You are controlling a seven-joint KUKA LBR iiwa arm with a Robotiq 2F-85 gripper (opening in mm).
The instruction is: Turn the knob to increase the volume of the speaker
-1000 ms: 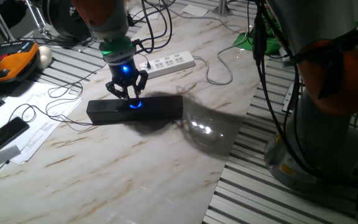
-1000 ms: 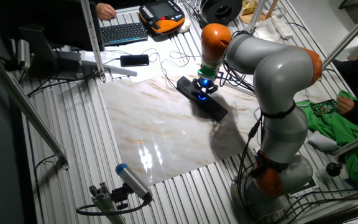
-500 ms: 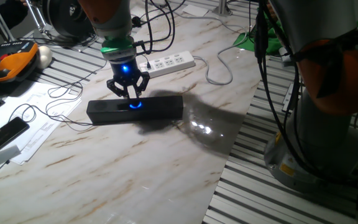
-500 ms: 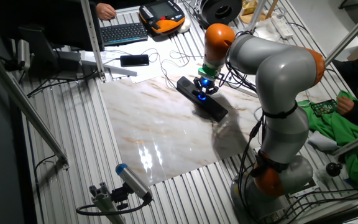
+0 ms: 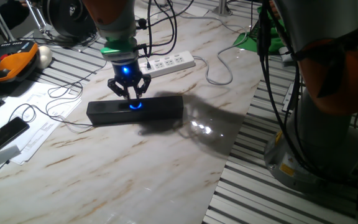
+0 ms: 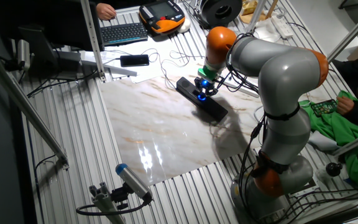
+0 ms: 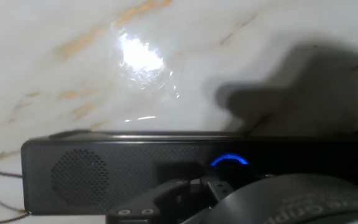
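The knob (image 5: 133,104), ringed in blue, sits mid-face on the speaker (image 5: 160,107), left of centre on the marble table (image 5: 135,168). The gripper (image 5: 129,95) hangs directly above with fingers drawn narrow around the dial, apparently placed to twist it; actual contact cannot be told. A power strip (image 5: 171,63) lies behind.
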